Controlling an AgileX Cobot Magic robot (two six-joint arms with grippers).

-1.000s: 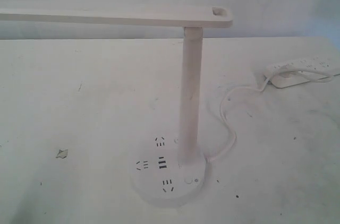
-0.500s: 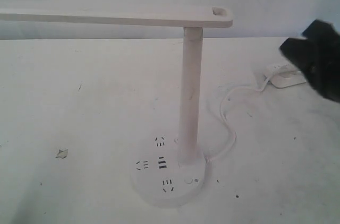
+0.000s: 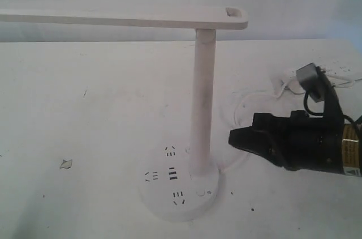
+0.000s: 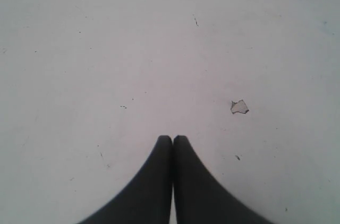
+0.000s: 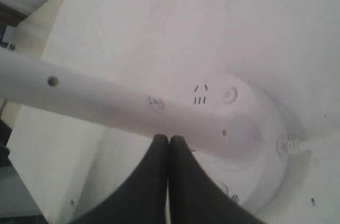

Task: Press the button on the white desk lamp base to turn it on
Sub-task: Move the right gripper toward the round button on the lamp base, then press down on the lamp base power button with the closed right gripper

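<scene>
**Right gripper beside the lamp column, fingers clenched**

The right gripper (image 3: pixel 232 137) has its fingers pressed together on nothing. It hovers right of centre, just right of the white desk lamp (image 3: pixel 202 97) column. The button (image 3: pixel 201 192) lies lower, on the white desk lamp base (image 3: pixel 167 208) at bottom centre, apart from the fingertips. The left gripper (image 4: pixel 172 139) is likewise clenched empty over the table (image 4: pixel 106 49).

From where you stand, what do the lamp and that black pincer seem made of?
The white desk lamp looks like smooth moulded plastic, semi-matte: uniform white, rounded edges. The right gripper looks like matte black plastic or rubber; I cannot tell which.
</scene>
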